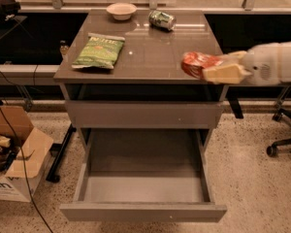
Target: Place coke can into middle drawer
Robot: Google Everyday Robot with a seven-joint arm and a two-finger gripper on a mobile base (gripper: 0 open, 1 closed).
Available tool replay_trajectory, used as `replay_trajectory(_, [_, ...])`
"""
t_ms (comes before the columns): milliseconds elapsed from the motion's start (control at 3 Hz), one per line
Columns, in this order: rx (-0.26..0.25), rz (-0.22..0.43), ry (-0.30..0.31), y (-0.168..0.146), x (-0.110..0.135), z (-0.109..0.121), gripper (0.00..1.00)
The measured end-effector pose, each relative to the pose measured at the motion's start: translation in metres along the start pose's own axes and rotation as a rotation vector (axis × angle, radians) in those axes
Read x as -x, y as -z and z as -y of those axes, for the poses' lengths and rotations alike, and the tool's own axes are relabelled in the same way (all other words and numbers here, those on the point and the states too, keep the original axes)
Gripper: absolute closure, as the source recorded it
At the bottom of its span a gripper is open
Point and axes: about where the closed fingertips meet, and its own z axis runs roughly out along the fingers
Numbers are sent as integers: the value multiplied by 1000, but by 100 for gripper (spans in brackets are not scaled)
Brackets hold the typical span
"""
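Observation:
The red coke can [196, 64] lies on its side in my gripper [214, 68], which is shut on it. The gripper comes in from the right on a white arm and holds the can just above the front right corner of the cabinet top. The middle drawer [143, 184] is pulled open below, at the bottom of the cabinet, with its light grey floor bare. The can is above and to the right of the drawer opening.
On the cabinet top [155, 52] lie a green chip bag [99, 50], a white bowl [121, 10] and a green soda can [162, 20]. A shut drawer front [143, 114] sits above the open drawer. A cardboard box [12, 154] stands left, an office chair base [283, 142] right.

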Motion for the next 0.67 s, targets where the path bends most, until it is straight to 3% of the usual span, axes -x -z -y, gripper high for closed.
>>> replay_trajectory(333, [36, -32, -44, 32, -43, -38, 100])
replay_trajectory(667, [73, -70, -132, 39, -92, -59, 100])
